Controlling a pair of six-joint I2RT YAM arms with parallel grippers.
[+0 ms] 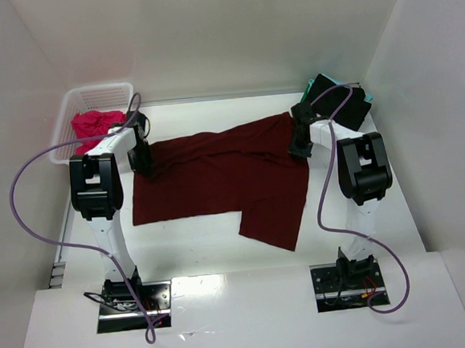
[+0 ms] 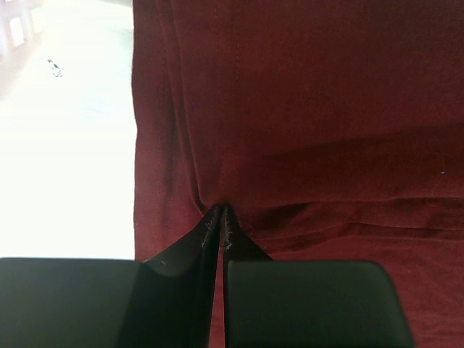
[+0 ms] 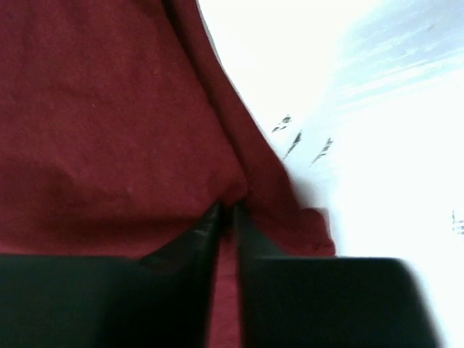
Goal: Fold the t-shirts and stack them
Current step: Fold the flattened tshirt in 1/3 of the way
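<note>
Left arm [image 1: 97,193] and right arm [image 1: 364,172]: white links, black joint housings.
Each arm is bolted to a dark metal base plate [image 1: 158,309], where thin wires are seen, and a purple cable [image 1: 13,199] is looped from the base up to the wrist. The left gripper [image 2: 221,212] and right gripper [image 3: 226,206] are fitted with matte black fingers, tapered to narrow tips and lightly scuffed.

No legible text, label or number in any view. Small dark marks [image 3: 297,141] on white tabletop [image 3: 391,188] beside dark maroon cloth t-shirt [image 3: 109,116]: unreadable.
</note>
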